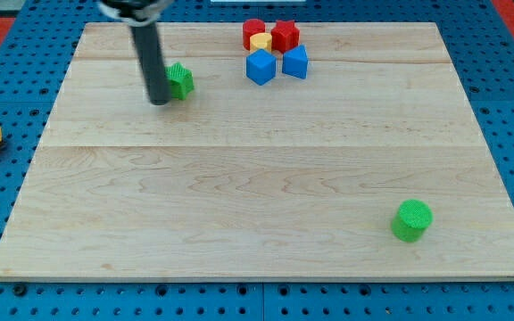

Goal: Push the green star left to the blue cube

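The green star [180, 81] sits in the upper left of the board [239, 214], well left of the blue cube [261, 67] in the cluster at upper centre. My tip [160, 101] rests against the star's left edge, touching it. There's no claw here, only a bare rod, so nothing spreads or pinches. I judge the star light, rigid and quick to slide or spin on smooth wood, so I'd press squarely at mid-side, not on a point
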`<state>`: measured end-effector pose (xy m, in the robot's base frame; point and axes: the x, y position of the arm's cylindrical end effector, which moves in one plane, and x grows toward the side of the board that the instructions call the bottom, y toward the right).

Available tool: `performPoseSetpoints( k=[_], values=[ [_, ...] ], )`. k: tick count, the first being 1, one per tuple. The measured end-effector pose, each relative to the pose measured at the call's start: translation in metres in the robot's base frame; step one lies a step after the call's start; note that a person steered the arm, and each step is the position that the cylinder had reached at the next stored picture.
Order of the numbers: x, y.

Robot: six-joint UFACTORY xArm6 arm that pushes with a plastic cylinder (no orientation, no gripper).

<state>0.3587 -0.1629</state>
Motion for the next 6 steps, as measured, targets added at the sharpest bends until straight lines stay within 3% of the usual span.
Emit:
performPoseSetpoints(
  k=[1,2,3,4,5,6],
  values=[
    [-0.01,-0.027],
    [-0.023,0.062],
    [-0.039,0.111],
    [0.017,0.142],
    [0.027,0.252],
    [0.017,0.321]
  ],
)
